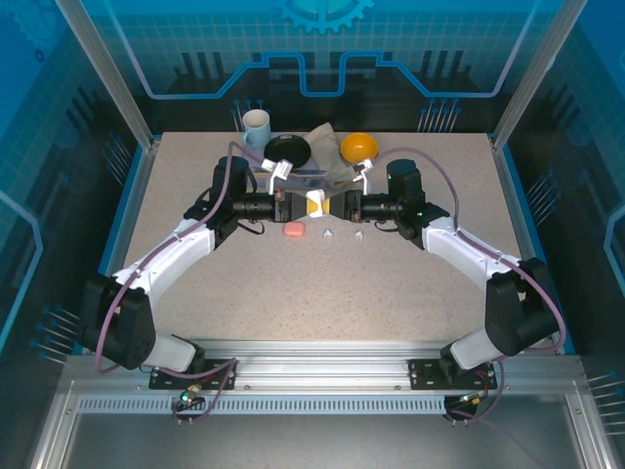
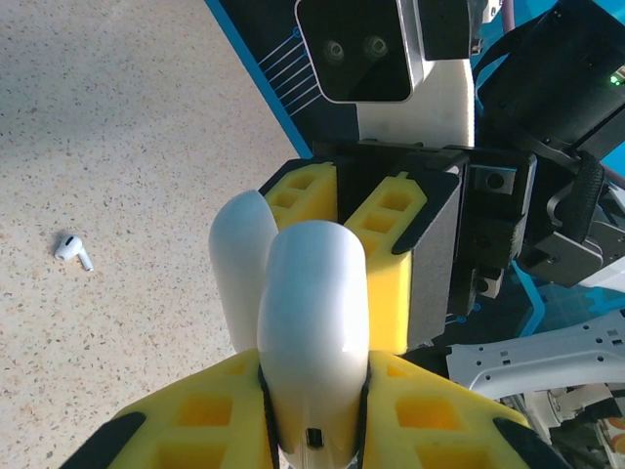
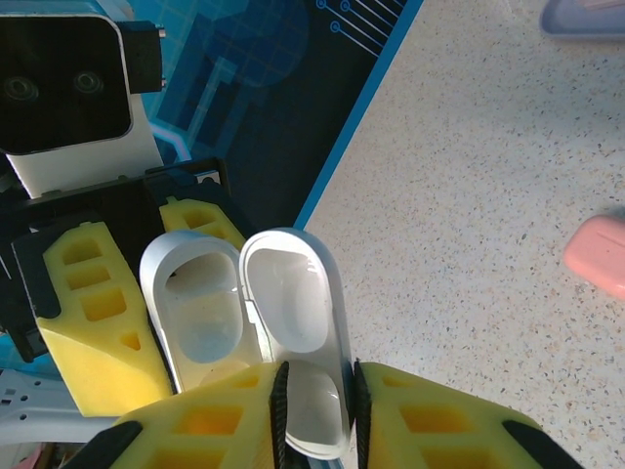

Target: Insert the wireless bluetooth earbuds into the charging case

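The white charging case (image 1: 313, 203) hangs open above the middle of the table, between my two grippers. My left gripper (image 1: 293, 205) (image 2: 312, 410) is shut on the case's body (image 2: 312, 322), whose port end faces the left wrist camera. My right gripper (image 1: 337, 206) (image 3: 317, 410) has its pads against both sides of the hinged lid (image 3: 293, 293), beside the hollow body (image 3: 190, 303). Two white earbuds (image 1: 327, 234) (image 1: 358, 235) lie on the table just in front of the grippers. One earbud (image 2: 73, 250) lies to the left in the left wrist view.
A pink case (image 1: 293, 231) (image 3: 598, 254) lies shut on the table next to the earbuds. Along the back edge stand a mug (image 1: 256, 127), a black bowl (image 1: 286, 149), a crumpled bag (image 1: 327, 147) and an orange (image 1: 358, 148) bowl.
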`<action>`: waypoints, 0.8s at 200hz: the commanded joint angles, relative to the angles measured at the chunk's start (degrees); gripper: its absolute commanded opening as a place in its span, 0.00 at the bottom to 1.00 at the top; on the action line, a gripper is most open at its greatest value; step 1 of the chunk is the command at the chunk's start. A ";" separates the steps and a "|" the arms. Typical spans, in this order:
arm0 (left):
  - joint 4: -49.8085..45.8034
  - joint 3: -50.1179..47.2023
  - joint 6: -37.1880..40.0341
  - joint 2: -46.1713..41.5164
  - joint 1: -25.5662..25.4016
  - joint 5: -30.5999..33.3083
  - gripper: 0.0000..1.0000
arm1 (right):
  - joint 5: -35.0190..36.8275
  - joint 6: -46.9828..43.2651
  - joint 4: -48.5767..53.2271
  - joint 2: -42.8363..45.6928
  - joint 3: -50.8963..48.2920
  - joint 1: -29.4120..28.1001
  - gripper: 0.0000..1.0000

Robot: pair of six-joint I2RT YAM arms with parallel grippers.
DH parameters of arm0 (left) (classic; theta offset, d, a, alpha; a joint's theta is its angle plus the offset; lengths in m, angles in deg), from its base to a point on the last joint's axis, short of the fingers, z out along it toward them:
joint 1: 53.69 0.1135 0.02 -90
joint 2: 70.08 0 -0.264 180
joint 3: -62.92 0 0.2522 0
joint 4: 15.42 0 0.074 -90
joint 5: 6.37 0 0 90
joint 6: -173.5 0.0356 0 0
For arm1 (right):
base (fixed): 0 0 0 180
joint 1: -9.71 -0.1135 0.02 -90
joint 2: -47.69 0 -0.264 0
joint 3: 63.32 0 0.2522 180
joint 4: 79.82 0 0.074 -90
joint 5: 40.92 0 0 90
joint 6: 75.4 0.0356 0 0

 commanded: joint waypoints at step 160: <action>-2.24 1.40 4.33 -5.41 0.51 8.75 0.99 | 3.36 -9.90 16.67 -0.27 9.19 0.26 0.00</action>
